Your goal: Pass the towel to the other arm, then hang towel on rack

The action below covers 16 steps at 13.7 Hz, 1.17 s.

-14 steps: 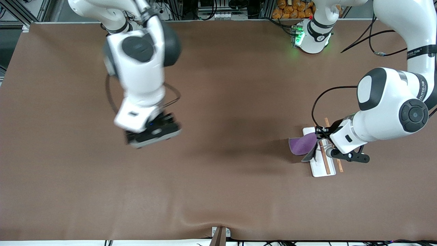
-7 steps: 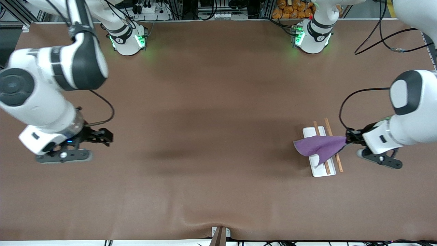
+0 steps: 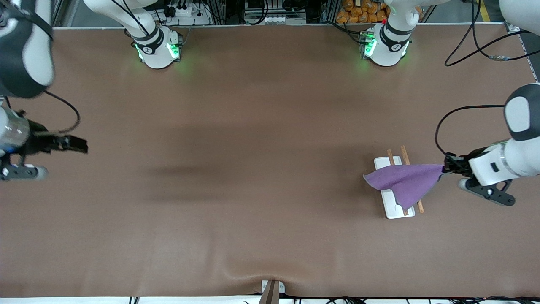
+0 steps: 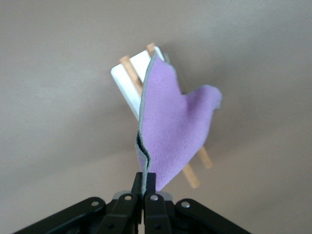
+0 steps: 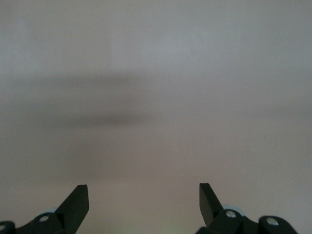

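Note:
The purple towel (image 3: 406,180) with a grey edge hangs stretched over the rack (image 3: 396,209), a white tray base with two wooden rods (image 3: 419,205). My left gripper (image 3: 445,169) is shut on the towel's corner, just off the rack toward the left arm's end of the table. In the left wrist view the towel (image 4: 178,127) rises from my shut left gripper (image 4: 145,178) and drapes across the rack (image 4: 130,80). My right gripper (image 3: 80,145) is open and empty above the table at the right arm's end; the right wrist view shows my right gripper (image 5: 143,197) over bare mat.
The brown mat (image 3: 261,169) covers the whole table. Both arm bases (image 3: 158,48) stand along the table edge farthest from the front camera. A small bracket (image 3: 272,289) sits at the nearest edge.
My left gripper has pulled the towel across the rack toward the left arm's end of the table, spreading it out. My right arm has swung away to the right arm's end of the table.

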Available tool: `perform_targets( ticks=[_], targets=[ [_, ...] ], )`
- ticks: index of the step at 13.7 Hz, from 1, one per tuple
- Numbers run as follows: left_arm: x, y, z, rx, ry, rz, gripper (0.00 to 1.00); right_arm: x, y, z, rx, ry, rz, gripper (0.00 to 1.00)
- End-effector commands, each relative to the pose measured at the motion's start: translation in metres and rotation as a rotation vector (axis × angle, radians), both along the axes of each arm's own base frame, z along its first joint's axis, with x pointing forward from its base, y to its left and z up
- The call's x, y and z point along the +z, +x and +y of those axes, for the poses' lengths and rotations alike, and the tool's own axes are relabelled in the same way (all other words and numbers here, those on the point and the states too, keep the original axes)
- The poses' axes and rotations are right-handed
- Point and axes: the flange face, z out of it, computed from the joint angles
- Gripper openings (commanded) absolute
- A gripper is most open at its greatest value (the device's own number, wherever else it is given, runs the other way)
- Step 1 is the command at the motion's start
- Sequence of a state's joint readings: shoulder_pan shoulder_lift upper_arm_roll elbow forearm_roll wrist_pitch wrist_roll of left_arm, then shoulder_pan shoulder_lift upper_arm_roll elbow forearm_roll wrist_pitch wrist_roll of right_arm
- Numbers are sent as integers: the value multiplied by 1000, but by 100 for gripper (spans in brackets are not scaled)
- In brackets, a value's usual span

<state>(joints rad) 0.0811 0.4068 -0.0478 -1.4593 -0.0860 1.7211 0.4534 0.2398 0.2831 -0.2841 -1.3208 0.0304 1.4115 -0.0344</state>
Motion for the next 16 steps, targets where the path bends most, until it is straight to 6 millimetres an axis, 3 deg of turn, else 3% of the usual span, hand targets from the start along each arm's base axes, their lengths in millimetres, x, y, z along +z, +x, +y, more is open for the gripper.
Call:
perform_targets(
  ticks=[1, 4, 6, 9, 10, 11, 12, 13, 16],
  targets=[
    [0, -7, 26, -18, 6, 14, 0, 10, -37, -5, -5, 48, 86, 100],
    [-7, -8, 46, -21, -1, 23, 0, 12, -50, -9, -14, 54, 163, 100],
    [-12, -7, 47, -20, -4, 30, 0, 33, -65, -9, -10, 64, 158, 100],
    [-24, -8, 59, -2, -8, 48, 0, 47, -81, 0, -4, 72, 183, 100],
    [-30, -7, 61, 1, -9, 56, 21, 51, -82, 1, 2, 77, 167, 100],
    [-32, -6, 62, 4, -13, 59, 53, 54, -81, -1, 4, 86, 138, 100],
    [-32, -7, 68, 14, -16, 58, 100, 61, -81, -4, 6, 95, 98, 100],
    [-28, -9, 80, 35, -20, 53, 100, 64, -81, -6, 11, 99, 80, 100],
    [2, -12, 80, 49, -9, 6, 100, 75, -80, -9, 9, 97, -34, 100]
  ],
)
